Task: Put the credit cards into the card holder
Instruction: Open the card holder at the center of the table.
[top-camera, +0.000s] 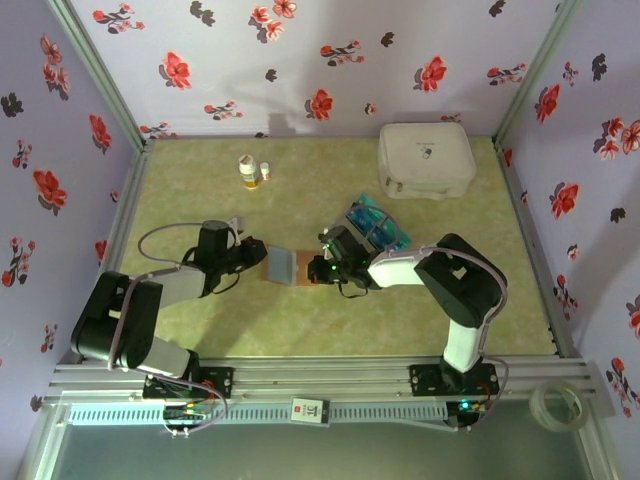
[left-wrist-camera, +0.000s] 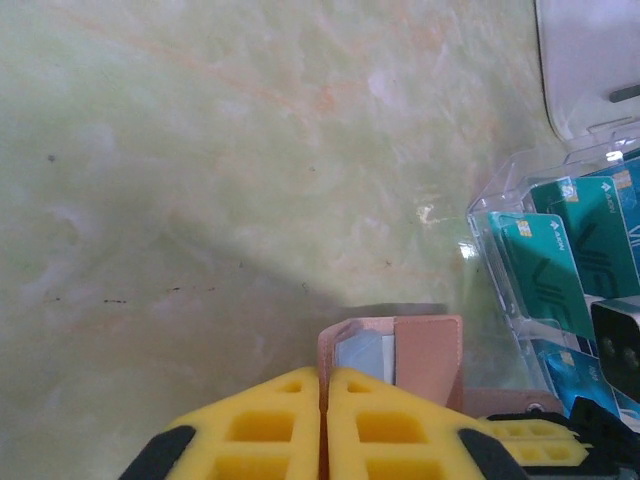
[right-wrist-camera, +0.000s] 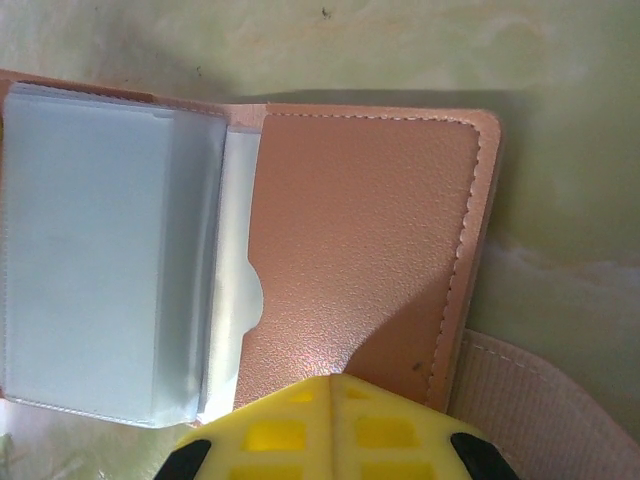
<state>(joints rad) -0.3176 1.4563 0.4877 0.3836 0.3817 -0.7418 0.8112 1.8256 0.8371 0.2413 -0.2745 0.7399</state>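
The pinkish-brown card holder (top-camera: 290, 268) lies open at the table's middle, between my two grippers. My left gripper (left-wrist-camera: 325, 378) is shut on the thin raised edge of the card holder (left-wrist-camera: 430, 350) cover. Clear sleeves (right-wrist-camera: 100, 250) show inside the card holder (right-wrist-camera: 360, 230) in the right wrist view. My right gripper (right-wrist-camera: 333, 380) is shut, its yellow tips over the holder's brown right-hand panel with the panel's thin edge between them. The teal credit cards (left-wrist-camera: 545, 270) stand in a clear plastic tray (top-camera: 380, 228) just behind the right gripper (top-camera: 325, 268).
A big white rounded case (top-camera: 426, 158) sits at the back right. Two small bottles (top-camera: 249, 172) stand at the back left. A tan strap (right-wrist-camera: 540, 400) lies by the holder's right edge. Flowered walls close in the table on three sides.
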